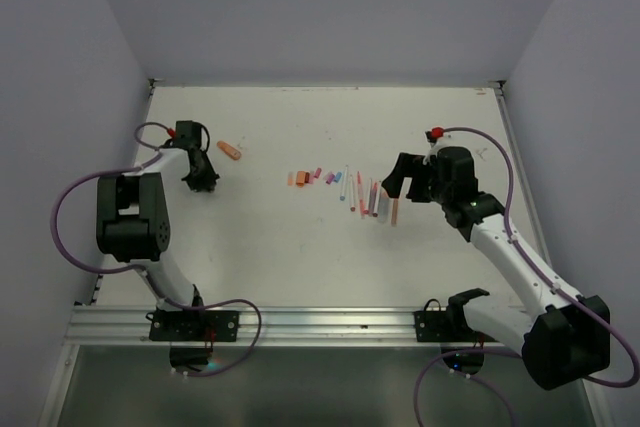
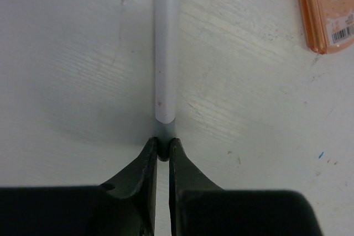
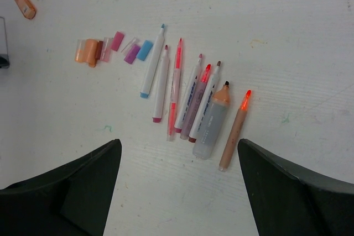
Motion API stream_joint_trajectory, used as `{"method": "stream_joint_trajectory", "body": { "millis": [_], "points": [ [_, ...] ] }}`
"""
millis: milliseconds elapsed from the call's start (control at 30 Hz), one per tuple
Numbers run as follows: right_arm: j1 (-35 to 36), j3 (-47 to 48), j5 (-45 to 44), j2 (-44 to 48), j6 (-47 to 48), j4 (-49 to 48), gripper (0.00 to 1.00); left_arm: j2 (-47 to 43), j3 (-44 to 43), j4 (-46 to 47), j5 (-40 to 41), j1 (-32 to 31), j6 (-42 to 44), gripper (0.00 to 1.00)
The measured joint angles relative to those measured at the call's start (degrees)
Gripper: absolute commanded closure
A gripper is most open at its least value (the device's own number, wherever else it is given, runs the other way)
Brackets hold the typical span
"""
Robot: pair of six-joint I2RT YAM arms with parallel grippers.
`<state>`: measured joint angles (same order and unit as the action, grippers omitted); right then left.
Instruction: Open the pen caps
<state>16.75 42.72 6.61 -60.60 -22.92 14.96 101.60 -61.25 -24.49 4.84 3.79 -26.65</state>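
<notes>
The left gripper (image 2: 162, 148) clenches a pale pen's (image 2: 166, 53) dark stub; its far end is cut off. The right gripper (image 3: 178, 146) hangs released.

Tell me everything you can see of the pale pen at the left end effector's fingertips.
The pen is a straight, pale white, plastic-looking barrel with a faint pink speck near its close end. That end rounds into a short dark stub, which the left end effector pinches between nearly shut fingertips. The barrel runs out of the wrist view's top, hiding its far end. Whether it rests on the table is unclear.
</notes>
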Motion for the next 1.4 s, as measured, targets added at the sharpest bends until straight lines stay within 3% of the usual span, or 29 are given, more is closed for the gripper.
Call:
{"method": "stream_joint_trajectory", "body": {
  "millis": [167,333,667,1167,1400],
  "points": [
    [0.0,0.0,2.1,0.0,0.0,-0.2,0.11,-2.0,0.3,-2.9,0.6,-5.2,1.5,1.00],
    [0.0,1.4,7.8,-0.5,-0.2,-0.3,0.11,-9.5,1.0,-3.4,-1.8,-13.5,6.6,1.00],
    [0.1,12.3,20.3,-7.1,-3.0,1.1,0.13,-25.0,1.8,1.4,-11.2,-27.6,24.9,1.00],
    [6.4,26.9,26.5,-19.9,-2.3,11.2,0.16,-26.8,-1.3,-2.0,-12.0,-45.2,48.6,1.00],
    [9.4,30.4,29.3,-23.0,-0.6,14.0,0.22,-27.6,-1.3,-3.5,-10.8,-48.1,54.0,1.00]
  ]
}}
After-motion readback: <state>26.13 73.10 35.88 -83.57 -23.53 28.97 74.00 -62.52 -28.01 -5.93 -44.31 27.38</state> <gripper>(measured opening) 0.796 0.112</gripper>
